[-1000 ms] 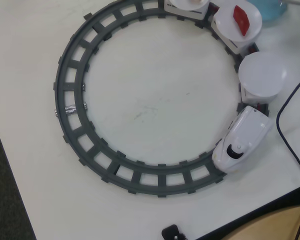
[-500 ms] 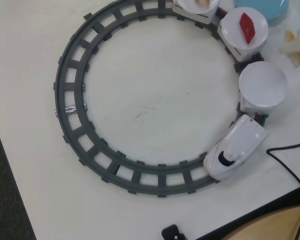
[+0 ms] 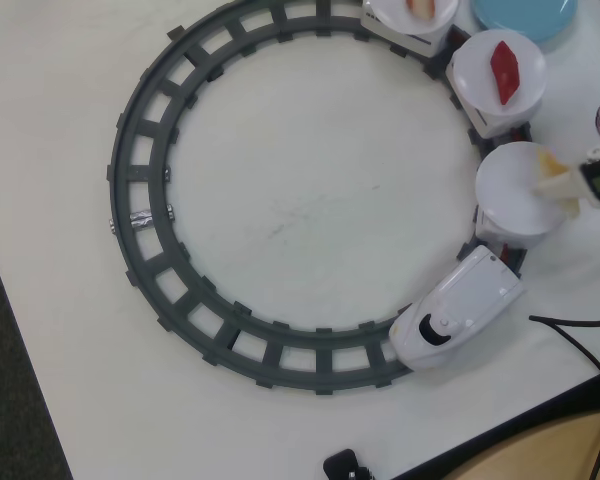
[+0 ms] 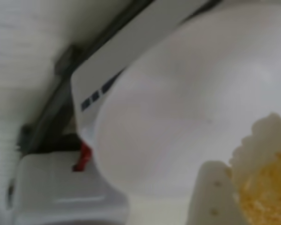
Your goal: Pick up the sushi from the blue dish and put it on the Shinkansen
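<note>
In the overhead view my gripper [image 3: 553,174] reaches in from the right edge and is shut on the pale orange-tan sushi [image 3: 549,161]. It holds the sushi over the right rim of the white plate [image 3: 508,195] on the car just behind the Shinkansen's nose [image 3: 456,311]. In the wrist view the sushi [image 4: 267,187] sits against one pale finger [image 4: 210,199], low over that plate [image 4: 178,103]; I cannot tell whether it touches. The blue dish [image 3: 525,14] lies at the top right with nothing showing on it.
The grey circular track [image 3: 140,200] rings the table's middle. A bright red piece [image 3: 504,70] lies on the second car's plate and a pinkish-white piece [image 3: 420,8] on the third. A black cable [image 3: 580,325] runs at the right, and the table edge cuts across the bottom right.
</note>
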Controlling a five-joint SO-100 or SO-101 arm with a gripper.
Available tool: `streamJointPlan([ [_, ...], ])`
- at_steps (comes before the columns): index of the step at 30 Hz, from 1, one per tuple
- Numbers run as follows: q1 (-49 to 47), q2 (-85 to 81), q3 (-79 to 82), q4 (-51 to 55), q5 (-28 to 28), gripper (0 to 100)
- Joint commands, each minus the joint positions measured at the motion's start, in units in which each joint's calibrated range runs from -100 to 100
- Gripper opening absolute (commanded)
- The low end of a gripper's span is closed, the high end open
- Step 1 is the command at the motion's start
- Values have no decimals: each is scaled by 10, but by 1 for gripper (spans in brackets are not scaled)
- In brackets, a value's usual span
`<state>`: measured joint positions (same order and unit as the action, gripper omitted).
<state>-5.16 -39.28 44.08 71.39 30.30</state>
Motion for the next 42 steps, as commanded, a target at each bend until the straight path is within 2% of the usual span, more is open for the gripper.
streamJointPlan([
  [1,-15,33,-2,-31,-3,2],
  [7,-15,103,-2,-72,-3,2],
  [15,-39,142,-1,-53,-3,4],
  [23,-75,48,-9,28,-8,32],
  [27,-68,-49,-15,32,-15,40],
  [29,-59,-100,-13,17,-39,41],
  [32,31,-207,-20,1,-121,41],
  [35,198,-322,23,-12,-163,41],
  [39,383,-420,215,-104,-199,41],
  [42,457,-464,372,-181,-245,41],
])
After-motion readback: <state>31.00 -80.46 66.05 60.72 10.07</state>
